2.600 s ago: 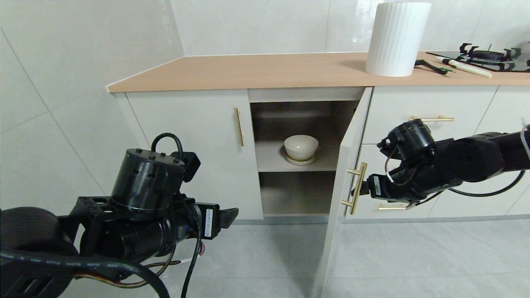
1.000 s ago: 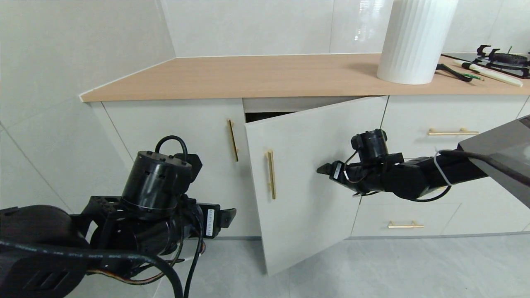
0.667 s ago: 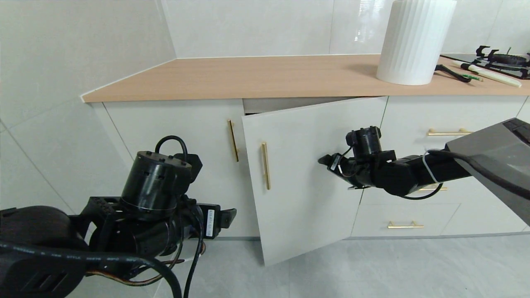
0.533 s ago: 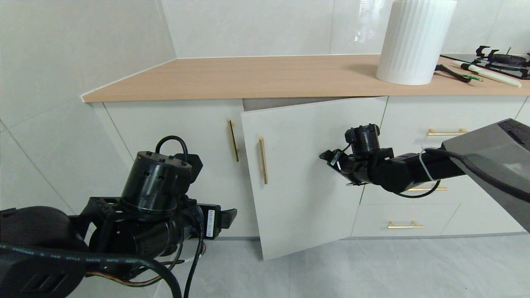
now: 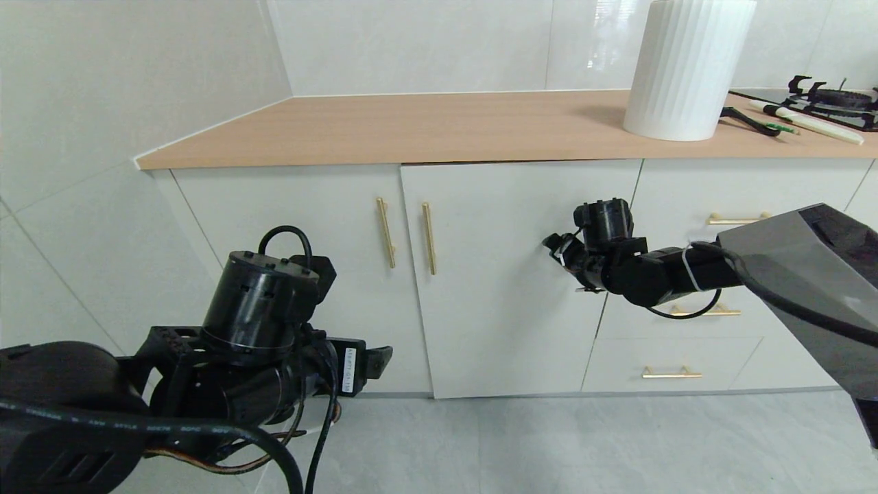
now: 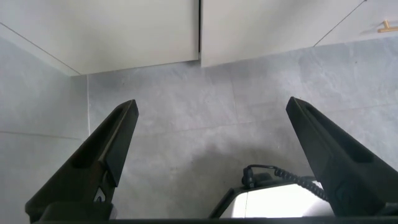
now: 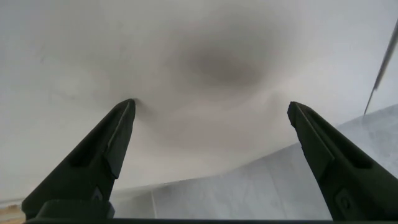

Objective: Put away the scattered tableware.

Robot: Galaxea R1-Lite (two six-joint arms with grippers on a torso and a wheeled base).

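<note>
My right pincer [image 7: 210, 104] was released, its two fingers spread wide with nothing between them. It was pressed up to the flat face of the cabinet door [image 5: 507, 274], and one fingertip [image 7: 127, 104] seemed to touch the panel. That door sat almost shut, slightly proud of the neighbouring door [image 5: 288, 226] on its left, and their two brass handles [image 5: 429, 238] stood upright side by side at the seam. Where the tableware was, I could not tell.

My left pincer [image 6: 211, 102] was released too, empty, held low and well apart from the cupboards, over the grey tiled floor [image 6: 186, 124].

To the right of the almost shut door were drawers [image 5: 741, 192] with horizontal brass pulls. Above it all ran the wooden countertop [image 5: 425, 127]. A tall white ribbed container [image 5: 686, 68] stood upright on it, towards the right. Just past that lay a black-handled tool [image 5: 751, 122] and a pale-handled one [image 5: 809, 123], beside the gas hob [image 5: 833, 92].
</note>
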